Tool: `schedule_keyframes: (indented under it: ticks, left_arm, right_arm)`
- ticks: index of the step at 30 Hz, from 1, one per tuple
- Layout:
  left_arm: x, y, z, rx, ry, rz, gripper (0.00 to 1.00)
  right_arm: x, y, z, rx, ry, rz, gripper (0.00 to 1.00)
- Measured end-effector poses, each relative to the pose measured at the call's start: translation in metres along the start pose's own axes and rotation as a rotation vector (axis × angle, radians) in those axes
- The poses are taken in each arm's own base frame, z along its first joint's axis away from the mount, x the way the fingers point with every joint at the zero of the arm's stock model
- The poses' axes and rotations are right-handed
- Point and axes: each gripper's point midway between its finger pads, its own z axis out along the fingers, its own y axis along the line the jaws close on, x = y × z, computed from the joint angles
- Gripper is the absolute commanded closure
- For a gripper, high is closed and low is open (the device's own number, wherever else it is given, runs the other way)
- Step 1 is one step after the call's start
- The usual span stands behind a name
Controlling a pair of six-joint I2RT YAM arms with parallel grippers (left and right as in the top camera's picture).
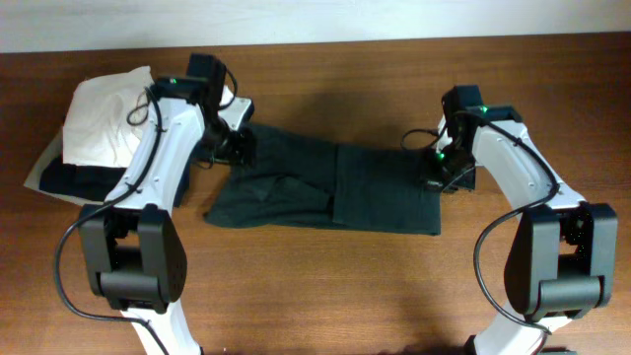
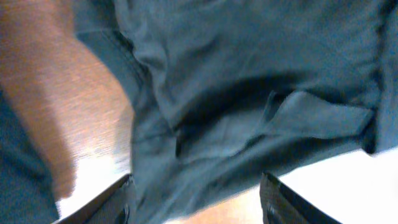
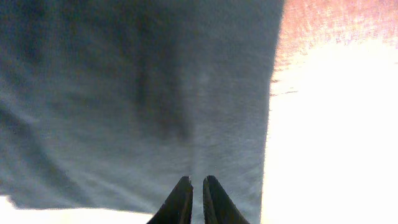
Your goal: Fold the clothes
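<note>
Lying folded on table (image 1: 315,296), dark T-shirt (image 1: 375,187), left gripper (image 2: 196,190) spread, right gripper (image 3: 197,185) closed

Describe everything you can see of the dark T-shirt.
The T-shirt is dark teal, soft-looking fabric, folded into a wide band lying flat on the wooden table. Its right half is smooth, its left half rumpled; no lettering shows. The open left gripper hangs over its left end, the shut right gripper over its right edge.
</note>
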Motion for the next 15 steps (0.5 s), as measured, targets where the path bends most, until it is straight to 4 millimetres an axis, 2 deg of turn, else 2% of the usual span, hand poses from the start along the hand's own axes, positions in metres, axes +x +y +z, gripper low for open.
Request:
schedule_keyframes:
  ticks: [3, 5, 7, 9, 12, 13, 15]
  left_arm:
    - [0.007, 0.011, 0.034, 0.001, -0.011, -0.068, 0.32]
    - [0.006, 0.019, 0.047, 0.0, -0.039, -0.09, 0.31]
    - [0.018, 0.028, 0.062, 0.0, -0.025, -0.123, 0.31]
    - [0.022, 0.034, 0.072, 0.011, -0.043, -0.142, 0.31]
    - [0.021, 0.028, 0.085, 0.106, -0.051, -0.155, 0.33]
    - [0.017, 0.022, 0.086, 0.153, -0.064, -0.145, 0.48]
    - [0.015, 0.013, 0.088, 0.215, -0.068, -0.139, 0.59]
  right_arm:
    - [0.009, -0.006, 0.019, 0.004, 0.015, 0.003, 0.84]
    - [0.012, -0.008, 0.028, 0.004, 0.015, 0.003, 0.84]
    - [0.015, -0.009, 0.031, 0.005, 0.021, 0.004, 0.84]
    - [0.015, -0.009, 0.031, 0.005, 0.019, 0.004, 0.84]
    - [0.014, -0.009, 0.032, 0.004, 0.015, 0.003, 0.84]
    - [0.014, -0.009, 0.032, 0.003, 0.014, 0.003, 0.84]
    - [0.013, -0.009, 0.032, 0.003, 0.012, 0.003, 0.84]
